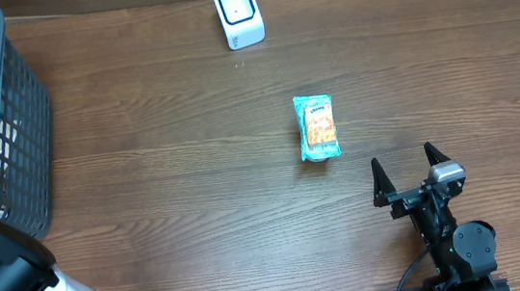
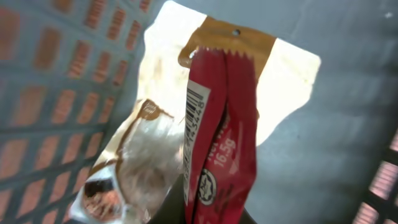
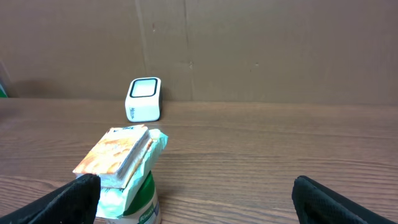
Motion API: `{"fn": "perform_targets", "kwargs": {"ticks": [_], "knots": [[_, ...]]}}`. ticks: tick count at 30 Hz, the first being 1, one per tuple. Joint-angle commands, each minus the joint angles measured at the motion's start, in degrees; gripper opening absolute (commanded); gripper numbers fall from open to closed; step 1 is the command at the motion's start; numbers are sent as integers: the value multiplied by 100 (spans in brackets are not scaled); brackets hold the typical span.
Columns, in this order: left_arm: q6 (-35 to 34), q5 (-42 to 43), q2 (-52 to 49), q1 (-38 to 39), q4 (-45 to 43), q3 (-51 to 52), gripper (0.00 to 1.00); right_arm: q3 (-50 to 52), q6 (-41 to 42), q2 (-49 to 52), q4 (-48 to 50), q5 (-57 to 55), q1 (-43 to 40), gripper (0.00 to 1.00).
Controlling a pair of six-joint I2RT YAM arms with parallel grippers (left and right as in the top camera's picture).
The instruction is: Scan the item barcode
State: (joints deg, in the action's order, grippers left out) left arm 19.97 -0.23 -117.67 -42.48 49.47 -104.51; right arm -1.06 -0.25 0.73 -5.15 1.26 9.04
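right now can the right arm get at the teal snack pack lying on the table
Probably yes. The right end effector stands open, a little apart from the teal snack pack, with only the wood of the table between them. Nothing seems to block a straight approach.

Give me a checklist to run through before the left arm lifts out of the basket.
1. Left gripper shut on red packet: ok.
2. Barcode showing on the packet's edge: ok.
3. Red packet free of the brown packet beside it: cannot tell.
4. Scanner standing, nothing in front of it: ok.
5. Teal pack off the line from basket to scanner: ok.
6. Right gripper open, apart from the teal pack: ok.
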Motion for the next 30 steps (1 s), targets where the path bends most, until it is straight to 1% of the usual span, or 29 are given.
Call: {"fn": "perform_targets", "kwargs": {"ticks": [1,6,13,15,16,19,20,21,23,24,25,27,28,30], "knots": [[267,-52,-323,9,-136,22,5,61,-44,-57,35,11,-7,100],[363,-339,-669,9,-308,22,5,61,-44,-57,35,11,-7,100],[407,-339,-846,7,-577,22,6,61,-44,-57,35,11,-7,100],[407,-334,-846,-2,-638,22,9,61,-44,-57,35,11,-7,100],[407,-319,-852,-2,-645,22,14,61,-44,-57,35,11,-7,100],[404,-188,-868,-2,-647,26,18,61,-44,-57,35,11,-7,100],[404,-160,-868,-2,-647,26,22,61,-44,-57,35,11,-7,100],[404,-164,-868,-2,-647,26,31,61,-44,-57,35,11,-7,100],[404,-164,-868,-2,-645,26,39,61,-44,-57,35,11,-7,100],[404,-170,-868,-4,-638,26,47,61,-44,-57,35,11,-7,100],[404,-170,-868,-4,-621,26,67,61,-44,-57,35,11,-7,100],[400,-166,-868,-4,-584,26,91,61,-44,-57,35,11,-7,100],[393,-168,-868,-4,-549,26,100,61,-44,-57,35,11,-7,100],[365,-168,-868,-4,-470,26,100,61,-44,-57,35,11,-7,100]]}}
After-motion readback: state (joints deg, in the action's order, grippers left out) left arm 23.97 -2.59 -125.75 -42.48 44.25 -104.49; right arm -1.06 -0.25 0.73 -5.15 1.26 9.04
